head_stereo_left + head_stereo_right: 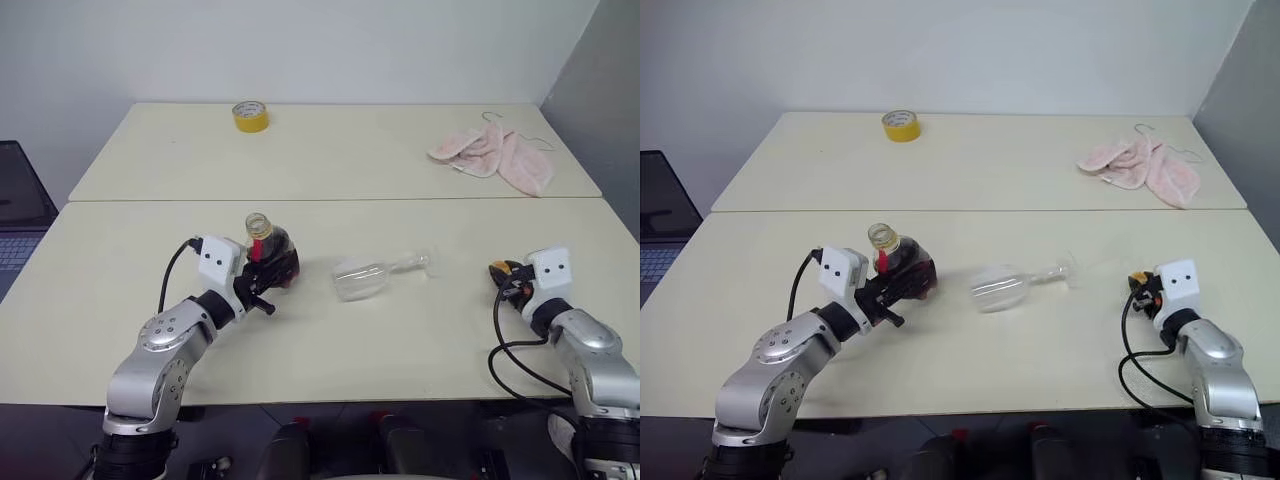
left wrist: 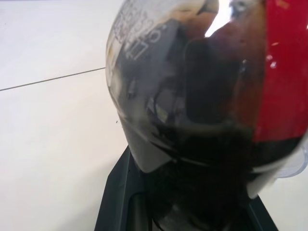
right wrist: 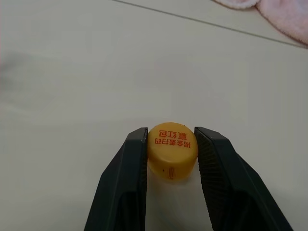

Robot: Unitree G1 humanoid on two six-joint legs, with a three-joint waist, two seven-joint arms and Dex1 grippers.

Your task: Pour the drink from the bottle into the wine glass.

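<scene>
My left pincer [image 1: 268, 283] grips the uncapped, squat clear plastic bottle [image 1: 270, 250] of dark cola; my right pincer [image 3: 171, 154] pinches its yellow cap [image 3: 172, 150]. The clear stemmed wine glass [image 1: 372, 274] lies toppled on the tabletop [image 1: 420, 340]: pouring now would spill.

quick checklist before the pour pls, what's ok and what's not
1. Cap off the bottle: ok, its neck is open and the yellow cap sits between the right tool's fingers.
2. Bottle held: ok, the left tool is shut on it.
3. Drink in the bottle: ok, dark liquid shows inside.
4. Wine glass upright: not ok, it lies on its side on the table.
5. Bottle mouth over the glass: not ok, the glass lies apart, toward the robot's right.
6. Right tool free to right the glass: not ok, it holds the cap.
</scene>
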